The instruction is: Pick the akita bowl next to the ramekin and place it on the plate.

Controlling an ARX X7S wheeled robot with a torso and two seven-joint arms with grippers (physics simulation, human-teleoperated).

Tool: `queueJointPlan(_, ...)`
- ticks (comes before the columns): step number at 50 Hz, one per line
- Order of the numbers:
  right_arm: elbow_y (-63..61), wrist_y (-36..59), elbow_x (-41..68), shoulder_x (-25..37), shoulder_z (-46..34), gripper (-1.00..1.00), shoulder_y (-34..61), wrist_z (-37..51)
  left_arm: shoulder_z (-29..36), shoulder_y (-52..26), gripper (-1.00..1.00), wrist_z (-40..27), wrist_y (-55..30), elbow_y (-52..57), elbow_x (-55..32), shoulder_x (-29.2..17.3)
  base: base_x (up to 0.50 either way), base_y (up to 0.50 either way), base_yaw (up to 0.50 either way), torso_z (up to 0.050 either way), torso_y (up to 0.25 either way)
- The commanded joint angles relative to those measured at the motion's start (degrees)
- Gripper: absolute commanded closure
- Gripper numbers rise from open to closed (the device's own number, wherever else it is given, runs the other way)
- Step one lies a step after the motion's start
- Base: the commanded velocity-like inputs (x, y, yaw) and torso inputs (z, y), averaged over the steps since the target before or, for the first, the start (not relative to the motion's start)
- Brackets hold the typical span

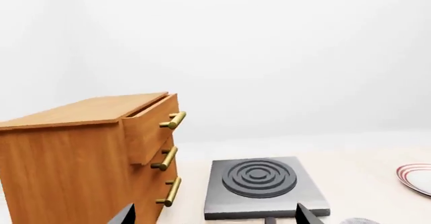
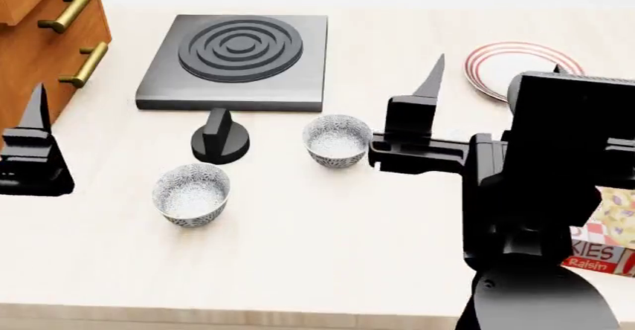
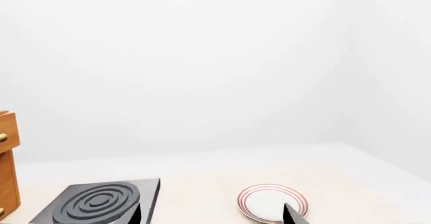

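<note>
The right arm (image 2: 536, 196) blocks much of the head view from 3 to 5 o'clock, hiding the near rim of the plate (image 2: 511, 66) and most of a printed box (image 2: 607, 233) (only "KIES" and "Raisin" legible). No ramekin can be made out in any view. The wooden drawer cabinet (image 2: 44, 29) is cropped at 10 o'clock. The left gripper (image 2: 35, 148) runs off the edge at 9 o'clock; its jaw state is unclear. In the left wrist view the plate (image 1: 416, 177) is cut at 4 o'clock, and only two dark fingertips (image 1: 123, 215) show.
</note>
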Motion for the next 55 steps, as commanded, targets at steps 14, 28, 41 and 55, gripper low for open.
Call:
queueJointPlan(14,-0.77,1.28,0.82,1.87,7.57,-1.00,-2.87,-0.43,-6.58,2.62,-1.00,1.98,-6.56,7.77,-1.69,2.13,0.00,0.00,0.00,0.000,0.000)
queueJointPlan(28,-1.47,1.71,1.29,2.26,7.10,-1.00,-2.93,0.05,-7.02,3.25,-1.00,1.34,-6.68,7.73,-1.95,1.97,0.00,0.00,0.00,0.000,0.000)
queueJointPlan(41,-0.78,0.24,1.64,2.52,6.87,-1.00,-3.35,-0.03,-7.46,3.11,-1.00,1.03,-6.80,7.83,-2.45,1.84,0.00,0.00,0.00,0.000,0.000)
queueJointPlan(55,-0.98,0.63,2.16,2.65,7.14,-1.00,-3.20,0.56,-7.71,2.99,-1.00,0.75,-6.98,7.86,-3.06,1.71,0.00,-0.08,0.00,0.000,0.000)
